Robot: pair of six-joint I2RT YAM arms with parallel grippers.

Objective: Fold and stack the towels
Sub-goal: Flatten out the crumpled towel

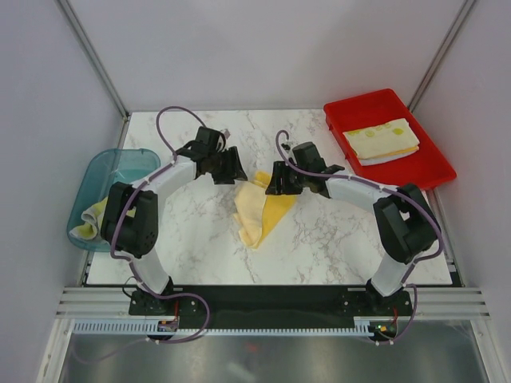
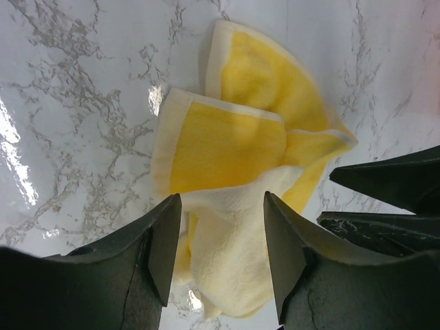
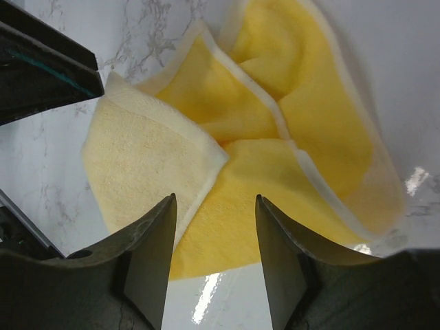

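The left gripper (image 2: 221, 199) had its jaws well apart astride the pale turned-over flap of the yellow towel (image 1: 258, 214). The right gripper (image 3: 215, 199) hung with its jaws parted over the same cloth's far end, and neither pinched anything. To fold well, each would likely need to take one hemmed corner, a single layer only, and spread the rumpled cloth flat first. The towel lay mid-worktop (image 1: 343, 239), its long axis running from the jaws toward the arms' bases and narrowing to a point at the near end.

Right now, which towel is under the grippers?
The plain yellow towel, crumpled mid-table between the left gripper and right gripper; the others lie folded in the red tray or bunched in the teal tub.
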